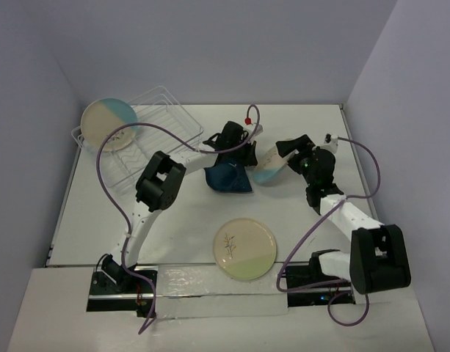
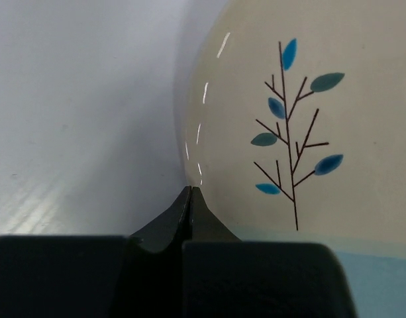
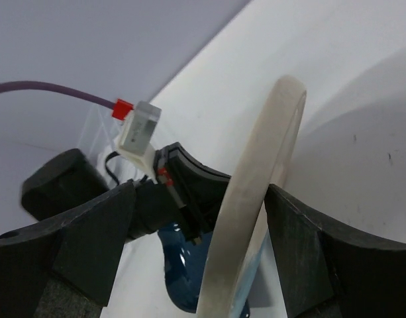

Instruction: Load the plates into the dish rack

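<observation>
A beige plate with a light-blue section (image 1: 271, 167) stands tipped up on its rim on the white table (image 1: 173, 220), well to the right of the dish rack (image 1: 177, 121), with both arms at it. The rack sits in the far-left corner, its rim close to the back and left walls, and open tabletop runs from its right side towards the tipped plate. The right gripper (image 3: 206, 195) straddles that plate edge-on with its fingers spread wide. One finger (image 3: 302, 245) is just beside the rim and the other is well off it. The left gripper (image 2: 191, 193), fingers pressed together, has its tips against the plate's edge on the side nearer the rack (a sprig with blue leaves is painted on the plate's face). A second beige-and-blue plate (image 1: 107, 119) already rests at the rack's far-left end. The dark-teal leaf plate (image 1: 228, 180) lies flat below the left gripper, between the rack and the tipped plate, in the direct line. The cream plate with the green section (image 1: 244, 248) lies nearer the arm bases, well clear of the rack. A purple cable (image 1: 100, 172) loops over the rack's near side.
</observation>
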`<action>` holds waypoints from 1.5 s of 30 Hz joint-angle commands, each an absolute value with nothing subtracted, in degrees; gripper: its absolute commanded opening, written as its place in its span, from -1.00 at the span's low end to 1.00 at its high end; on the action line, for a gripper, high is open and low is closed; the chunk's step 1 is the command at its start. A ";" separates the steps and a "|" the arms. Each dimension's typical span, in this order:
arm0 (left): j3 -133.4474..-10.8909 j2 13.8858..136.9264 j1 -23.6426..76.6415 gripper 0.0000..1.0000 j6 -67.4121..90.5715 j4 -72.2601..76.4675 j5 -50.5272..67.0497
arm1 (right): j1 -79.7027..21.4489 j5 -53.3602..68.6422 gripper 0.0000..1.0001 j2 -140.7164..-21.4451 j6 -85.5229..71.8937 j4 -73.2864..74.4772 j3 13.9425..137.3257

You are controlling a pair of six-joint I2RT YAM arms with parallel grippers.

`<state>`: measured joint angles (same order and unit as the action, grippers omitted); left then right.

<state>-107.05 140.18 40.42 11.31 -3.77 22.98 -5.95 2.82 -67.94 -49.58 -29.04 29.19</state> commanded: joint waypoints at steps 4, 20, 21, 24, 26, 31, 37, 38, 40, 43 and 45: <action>-104.54 138.40 43.02 -1.00 12.33 -6.80 27.34 | -9.55 0.09 0.71 -78.88 -50.16 -19.88 36.40; -104.26 135.37 40.42 -0.85 13.92 -5.01 31.53 | -13.18 -12.79 -1.00 -69.51 -42.21 -12.80 39.26; -104.71 135.18 40.20 -0.71 13.79 -5.01 31.64 | -13.18 -12.73 -1.00 -68.83 -40.51 -12.93 39.52; -108.15 132.94 39.64 0.05 11.42 -7.25 31.03 | -13.36 -12.34 -1.00 -65.08 -32.18 -13.93 40.52; -110.00 130.65 39.46 0.47 9.39 -8.16 30.81 | -13.36 -12.09 -1.00 -62.24 -29.09 -14.32 40.90; -113.37 124.95 38.74 0.72 4.14 -11.01 30.71 | -13.36 -5.91 -1.00 -56.49 -18.45 -16.18 42.95; -111.67 115.89 36.99 0.91 -10.59 -16.31 33.55 | -13.28 12.66 -1.00 -57.16 -6.24 -5.28 52.66; -110.28 114.46 36.90 0.92 -15.69 -16.88 33.36 | -13.32 15.82 -1.00 -57.55 -5.18 -4.37 53.81; -106.93 111.29 36.65 0.96 -22.35 -17.03 32.64 | -13.36 21.15 -1.00 -58.19 -4.06 -2.30 55.73; -106.48 108.06 35.96 0.99 -29.83 -21.60 29.61 | -13.77 26.81 -1.00 -59.48 -1.48 1.98 58.77; -108.15 107.40 34.76 0.99 -32.80 -27.34 28.63 | -14.17 27.98 -1.00 -59.82 0.55 3.69 59.39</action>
<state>-107.26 109.60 36.26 -19.64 -17.40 30.68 -13.35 18.40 -59.90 -5.85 4.55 54.05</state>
